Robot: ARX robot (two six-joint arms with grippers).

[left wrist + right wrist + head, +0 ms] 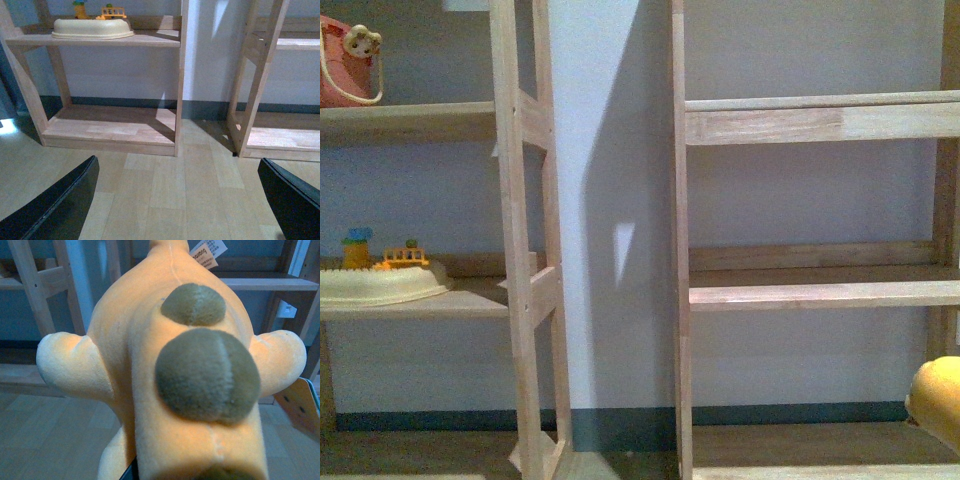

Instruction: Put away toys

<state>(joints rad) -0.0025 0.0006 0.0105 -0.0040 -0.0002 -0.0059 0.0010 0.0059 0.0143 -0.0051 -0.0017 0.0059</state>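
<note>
An orange-yellow plush toy [150,360] with round olive-brown spots fills the right wrist view, held up off the floor. My right gripper [165,475] is shut on it, its fingers almost wholly hidden under the fabric. A paper tag [207,254] hangs at the toy's far end. In the front view only a yellow bulge of the plush toy [938,400] shows at the lower right edge. My left gripper [177,200] is open over bare wood-pattern floor, with its black fingers [60,205] wide apart and nothing between them.
Two wooden shelf units stand against the pale wall, the left shelf unit [520,250] and the right shelf unit [820,290]. A cream tray with small colourful toys [380,275] sits on the left middle shelf. A pink bag [345,65] is above it.
</note>
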